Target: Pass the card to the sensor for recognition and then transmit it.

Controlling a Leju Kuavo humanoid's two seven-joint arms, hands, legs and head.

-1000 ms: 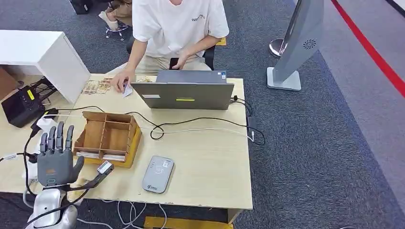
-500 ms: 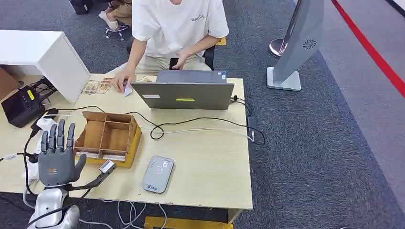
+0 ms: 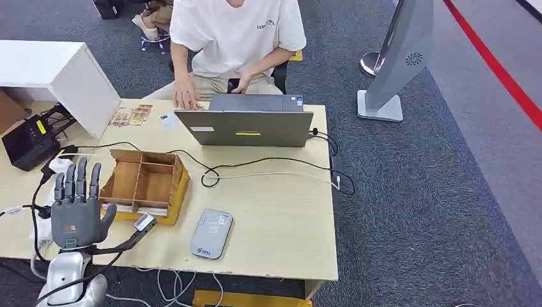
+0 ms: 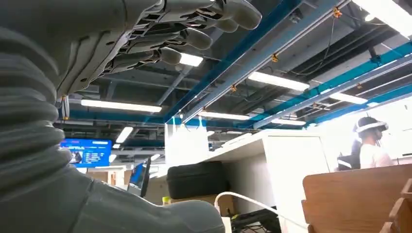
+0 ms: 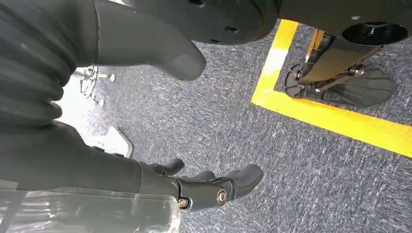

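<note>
At the table's near left corner, the left hand (image 3: 75,208) is raised with its back to the head camera, fingers straight and spread apart, thumb out to the side, and it holds nothing and touches nothing; the left wrist view shows the same hand (image 4: 160,34) with its fingers extended toward the ceiling lights. Black cables run from below the hand across the table (image 3: 281,217). Just beside the hand, toward the table's middle, stands a wooden box (image 3: 144,184) with open compartments, and the small grey camera on the left wrist's bracket is held up in front of it. Further along the near edge lies the flat grey sensor (image 3: 211,233), well apart from the hand. Card (image 3: 169,120) lies flat on the far side of the table, left of the laptop (image 3: 246,122) and beside some small brownish pieces (image 3: 130,116), well apart from both hand and sensor. A person (image 3: 233,38) in a white shirt sits behind the laptop, one hand (image 3: 186,98) resting at the table's far edge near the card. The right hand (image 5: 214,187) hangs over grey carpet near a yellow floor line, its fingers open and nearly straight with nothing in them.
</note>
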